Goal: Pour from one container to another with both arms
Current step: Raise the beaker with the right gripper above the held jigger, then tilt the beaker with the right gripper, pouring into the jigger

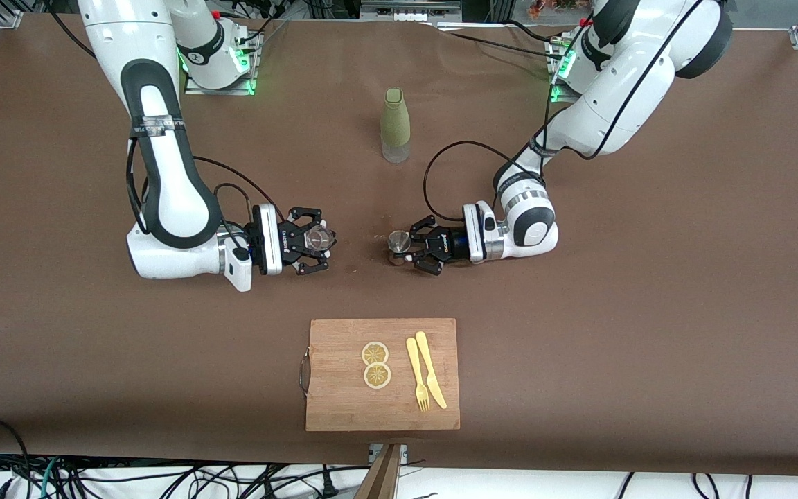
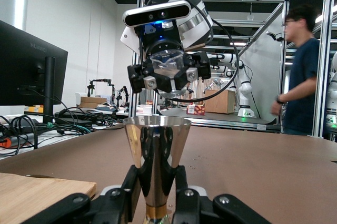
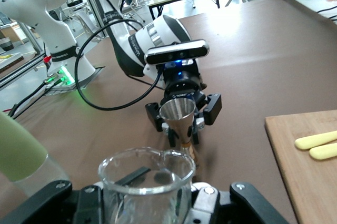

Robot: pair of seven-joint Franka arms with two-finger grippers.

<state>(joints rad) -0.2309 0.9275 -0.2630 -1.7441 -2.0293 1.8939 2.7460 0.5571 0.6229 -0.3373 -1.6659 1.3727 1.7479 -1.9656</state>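
Toward the right arm's end of the worktop (image 1: pixel 579 346), the right tool (image 1: pixel 317 242) is clamped on a small clear glass beaker (image 1: pixel 319 238), held above the surface. Facing it, the left tool (image 1: pixel 409 251) is closed on the stem of a metal jigger (image 1: pixel 399 242), upright and well apart from the beaker. Between the arms' bases stands a green bottle (image 1: pixel 395 125). Nearer the front camera lies a wooden cutting board (image 1: pixel 343 395) carrying two lemon slices (image 1: pixel 375 364), a fork (image 1: pixel 418 374) and a knife (image 1: pixel 431 371).
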